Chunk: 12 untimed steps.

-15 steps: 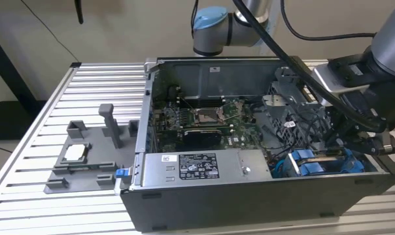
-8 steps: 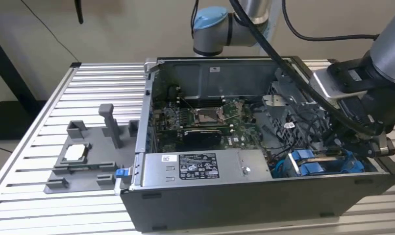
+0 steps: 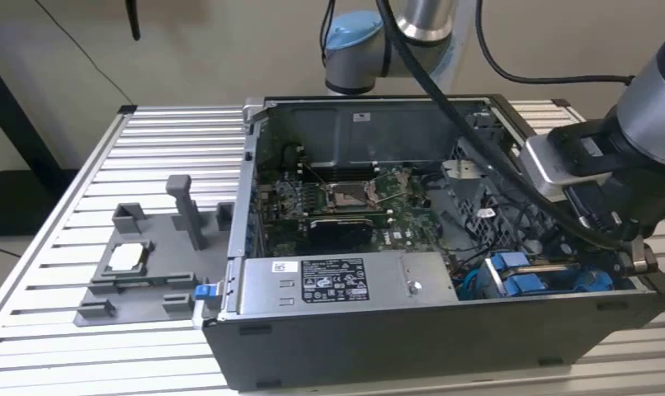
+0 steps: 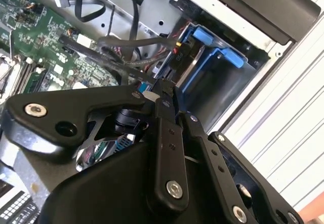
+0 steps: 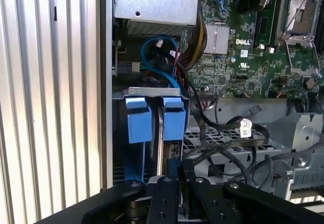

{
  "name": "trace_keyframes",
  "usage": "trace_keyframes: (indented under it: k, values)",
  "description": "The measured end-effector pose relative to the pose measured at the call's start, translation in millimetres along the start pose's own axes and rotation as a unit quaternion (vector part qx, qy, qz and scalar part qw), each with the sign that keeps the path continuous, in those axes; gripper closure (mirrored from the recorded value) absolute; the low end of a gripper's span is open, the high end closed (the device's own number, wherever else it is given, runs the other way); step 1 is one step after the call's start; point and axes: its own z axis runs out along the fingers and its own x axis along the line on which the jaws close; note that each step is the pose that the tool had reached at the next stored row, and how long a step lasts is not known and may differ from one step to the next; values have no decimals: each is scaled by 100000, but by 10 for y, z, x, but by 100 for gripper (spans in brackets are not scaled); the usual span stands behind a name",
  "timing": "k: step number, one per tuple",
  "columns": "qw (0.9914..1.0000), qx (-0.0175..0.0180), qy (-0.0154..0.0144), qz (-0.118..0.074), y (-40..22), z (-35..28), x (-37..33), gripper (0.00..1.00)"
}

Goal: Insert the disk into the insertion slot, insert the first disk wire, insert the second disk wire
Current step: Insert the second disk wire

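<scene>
1. The gripper (image 4: pixel 163 88) reaches into the open computer case (image 3: pixel 421 346) at the corner on the exterior view's right. Its tip is just beside the blue-framed drive bay. It is nearly closed and most likely has hold of something, but dark cables crowd its tip in both wrist views.
2. The disk (image 4: pixel 223 51) sits inside the insertion slot (image 5: pixel 152 90). Its bright blue carrier is nested in the grey metal cage, and two blue tabs (image 5: pixel 139 120) stand side by side at the cage's edge, close to the gripper.
3. In the exterior view, the same blue carrier shows in the case's near corner, directly under the arm's wrist.
4. A bundle of black wires (image 4: pixel 126 46) loops across the case floor from the green motherboard (image 5: pixel 243 57) toward the bay. A blue cable (image 5: pixel 157 46) arcs just beyond the cage.
5. The grey labelled power-supply box (image 3: pixel 332 285) lies along the case's near wall, next to the bay on the exterior view's left.
6. The case rests on a slatted metal table (image 3: pixel 178 140).
7. Right beside the case, on the exterior view's left, a grey fixture (image 3: pixel 145 285) stands on the table with a small silver chip (image 3: pixel 129 257) on it.
</scene>
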Motion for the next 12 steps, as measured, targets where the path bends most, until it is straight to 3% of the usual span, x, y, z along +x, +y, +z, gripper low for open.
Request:
trace_keyframes:
  k: [8,10,12]
  values:
    - [99999,255,33,480,-12,48,10,84]
    - [99998,263,-166,507,-12,46,10,84]
    - [99995,282,-701,583,-11,44,9,84]
